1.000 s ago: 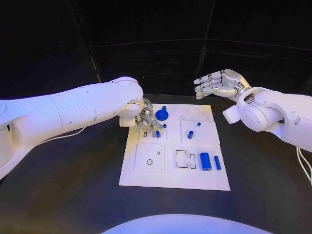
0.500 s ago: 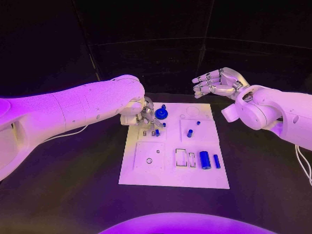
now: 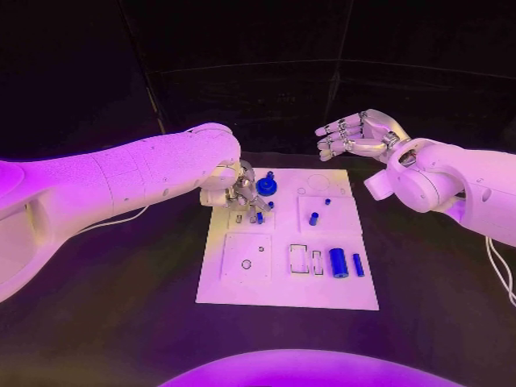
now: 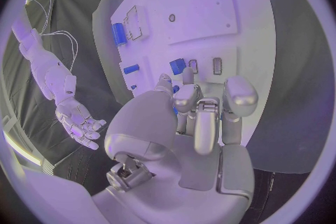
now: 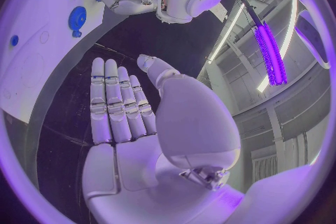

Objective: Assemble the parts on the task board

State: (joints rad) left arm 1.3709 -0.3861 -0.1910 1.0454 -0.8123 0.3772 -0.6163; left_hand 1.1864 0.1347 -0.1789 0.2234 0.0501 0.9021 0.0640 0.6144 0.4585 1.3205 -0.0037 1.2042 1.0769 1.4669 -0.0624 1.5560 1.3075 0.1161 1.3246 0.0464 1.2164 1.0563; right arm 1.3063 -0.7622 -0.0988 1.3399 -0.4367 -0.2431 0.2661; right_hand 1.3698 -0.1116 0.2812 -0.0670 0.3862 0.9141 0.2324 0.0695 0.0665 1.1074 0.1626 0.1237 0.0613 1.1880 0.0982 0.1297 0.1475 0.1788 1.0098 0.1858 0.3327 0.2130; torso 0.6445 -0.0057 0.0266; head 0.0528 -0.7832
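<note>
Task board [image 3: 287, 282]: white plate lying flat in the middle of the black table [image 3: 118, 322], carrying small blue parts. Round blue knob [image 3: 266, 188] standing near the far edge; short blue peg [image 3: 314, 218] standing in the middle; fat blue cylinder [image 3: 339, 264] and thin blue bar [image 3: 358, 265] lying side by side near the right edge, just beside 2 empty rectangular slots [image 3: 305, 260]. Round hole [image 3: 247, 264] open in the left panel.

Left hand [image 3: 242, 196] low over the far-left part of the board, fingers curled down above the small blue pieces, holding nothing. Right hand [image 3: 357, 135] raised well apart from the board beyond its far-right corner, fingers straight and side by side, thumb out, palm bare, holding nothing.

Parts likely light, rigid and smooth: prone to rolling or slipping out of metal fingertips. Best taken across the middle of the body with thumb against a finger, long axis kept square to the slot. Board probably light too, so apt to slide under sideways push; downward pressure safer.
</note>
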